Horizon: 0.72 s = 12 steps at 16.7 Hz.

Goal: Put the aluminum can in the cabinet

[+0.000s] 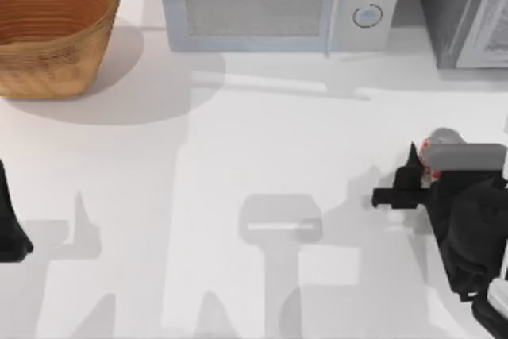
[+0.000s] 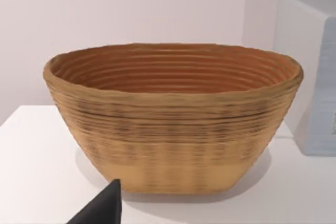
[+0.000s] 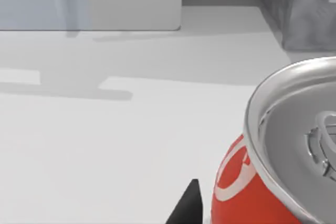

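The aluminum can (image 1: pixel 441 140) stands upright near the right edge of the table, red with a silver top, and my right arm partly covers it from above. In the right wrist view the aluminum can (image 3: pixel 278 171) is very close, beside one dark fingertip (image 3: pixel 188 205). My right gripper (image 1: pixel 394 174) is at the can, with its fingers apart and the can between them. The grey speckled cabinet (image 1: pixel 460 13) stands at the back right, behind the can, and the cabinet (image 3: pixel 307 17) also appears in the right wrist view. My left gripper (image 1: pixel 9 228) is parked at the table's left edge.
A pale microwave (image 1: pixel 270 5) with two round knobs stands at the back centre, left of the cabinet. A woven basket (image 1: pixel 48 29) sits at the back left, and the left wrist view faces this basket (image 2: pixel 173 119). Bare white table lies between the arms.
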Available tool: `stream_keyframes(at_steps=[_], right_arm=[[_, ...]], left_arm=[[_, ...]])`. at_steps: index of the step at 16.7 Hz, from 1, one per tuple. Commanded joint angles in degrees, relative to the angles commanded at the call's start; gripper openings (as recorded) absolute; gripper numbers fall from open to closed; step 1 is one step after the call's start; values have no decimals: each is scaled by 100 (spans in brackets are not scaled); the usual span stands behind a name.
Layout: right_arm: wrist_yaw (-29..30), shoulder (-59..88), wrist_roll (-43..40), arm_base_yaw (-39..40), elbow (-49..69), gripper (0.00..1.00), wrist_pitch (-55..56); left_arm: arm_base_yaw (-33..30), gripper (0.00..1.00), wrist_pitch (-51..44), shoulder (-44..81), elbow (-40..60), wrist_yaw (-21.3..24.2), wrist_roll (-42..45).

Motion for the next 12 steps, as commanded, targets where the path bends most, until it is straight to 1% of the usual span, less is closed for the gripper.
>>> stream_keyframes(at_steps=[4, 5, 12], right_arm=[[0, 0, 0, 0, 0, 2, 0], [0, 0, 0, 0, 0, 0, 0], [0, 0, 0, 0, 0, 0, 0]], left_arm=[[0, 100, 0, 0, 0, 0, 0], [0, 100, 0, 0, 0, 0, 0], [0, 100, 0, 0, 0, 0, 0]])
